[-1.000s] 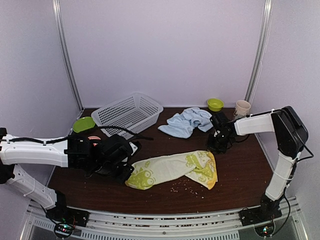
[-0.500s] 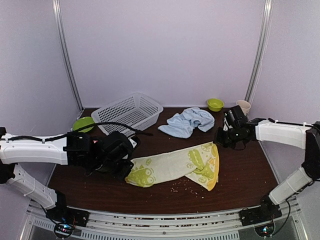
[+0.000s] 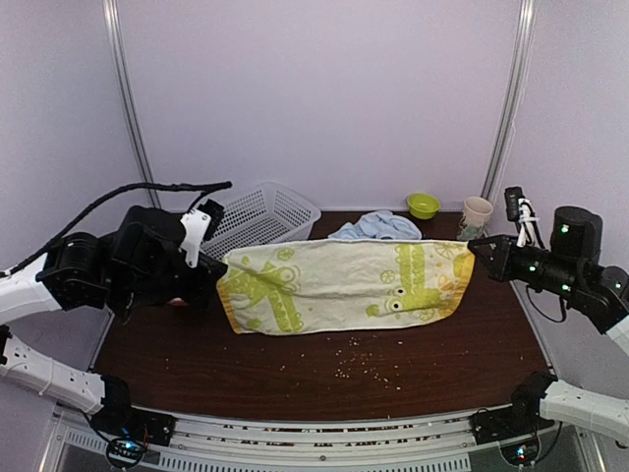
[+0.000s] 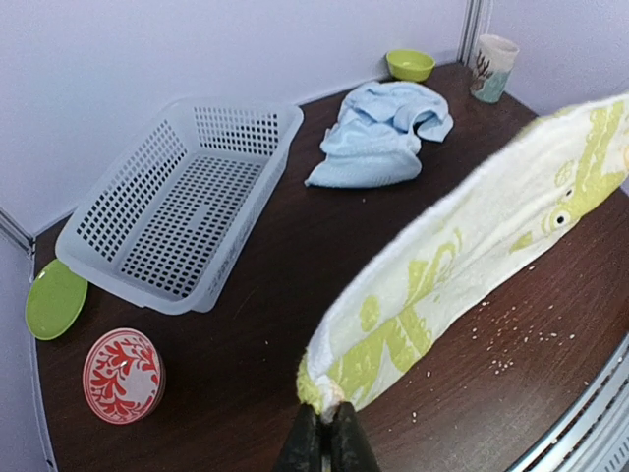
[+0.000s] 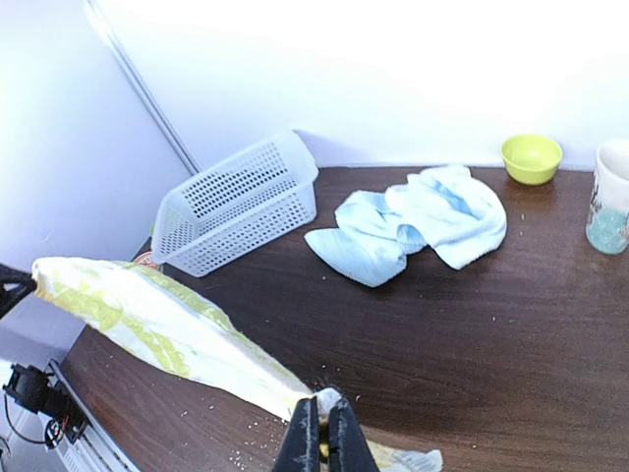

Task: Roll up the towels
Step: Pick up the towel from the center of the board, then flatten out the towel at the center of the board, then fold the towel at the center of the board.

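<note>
The lime-green lemon-print towel (image 3: pixel 344 283) is held up over the middle of the dark wooden counter (image 3: pixel 295 379), pulled out lengthwise from left to right between the two arms, with its long lower edge hanging loose. The left end effector (image 3: pixel 220 283) is closed on the towel's left end; in the left wrist view its two black fingers (image 4: pixel 307 442) are pressed together on a bunched corner of the cloth. The right end effector (image 3: pixel 475 252) is clamped on the opposite end, and the right wrist view shows its fingers (image 5: pixel 342 438) pinched tight on that corner in the same way. Behind the stretched towel, toward the back of the counter, the pale blue towel (image 3: pixel 378 225) lies in a crumpled heap, touched by neither arm. To the left of it sits a white mesh basket (image 3: pixel 267 212), apart from the blue cloth. In the back right corner a small green bowl (image 3: pixel 424 205) stands next to a pale patterned cup (image 3: pixel 477 212). The left wrist view also shows a green plate (image 4: pixel 54 298) and a red-and-white patterned disc (image 4: pixel 123 376) lying just beside the basket's near end. Pale crumbs (image 3: pixel 366 366) are scattered over the counter near its front edge.
</note>
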Robot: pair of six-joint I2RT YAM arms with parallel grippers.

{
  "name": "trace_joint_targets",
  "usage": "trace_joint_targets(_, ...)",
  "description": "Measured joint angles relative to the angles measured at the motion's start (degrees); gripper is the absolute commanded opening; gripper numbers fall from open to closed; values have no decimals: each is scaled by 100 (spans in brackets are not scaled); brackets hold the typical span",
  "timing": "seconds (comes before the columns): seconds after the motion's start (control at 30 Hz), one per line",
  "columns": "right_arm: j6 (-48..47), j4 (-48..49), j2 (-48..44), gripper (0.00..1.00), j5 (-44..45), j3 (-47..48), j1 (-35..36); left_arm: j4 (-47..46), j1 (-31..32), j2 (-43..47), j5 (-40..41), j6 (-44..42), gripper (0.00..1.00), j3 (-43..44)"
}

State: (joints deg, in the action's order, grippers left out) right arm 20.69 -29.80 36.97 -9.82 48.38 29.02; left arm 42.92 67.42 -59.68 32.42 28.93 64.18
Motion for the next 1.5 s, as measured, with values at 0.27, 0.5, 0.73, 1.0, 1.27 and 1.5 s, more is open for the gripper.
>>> trace_joint_targets(0.27, -439, -828, -1078, 0, -1115, 411, 9, -9, 2, 1429, -726, -490, 0, 7)
trace_joint_targets(0.5, -109, -750, -1460, 0, -2031, 323, 22, -229, 2, 1998, -1735, -588, 0, -306)
trace_joint_targets(0.73, 297, 94, -608, 0, -1412, -1008, 22, -1257, -219, 684, -1982, -595, 0, -1366)
trace_joint_targets(1.0, 614, 992, 1639, 0, 177, -1425, -455, -2437, -1495, -1038, -2229, -588, 0, -1523)
trace_joint_targets(1.27, 673, 1674, 2612, 0, 732, -1384, -542, -2857, -1681, -1668, -2015, -678, 0, -1421)
trace_joint_targets(1.5, 651, 1777, 2505, 0, 791, -1338, -542, -3246, -1685, -1554, -1919, -745, 0, -1633)
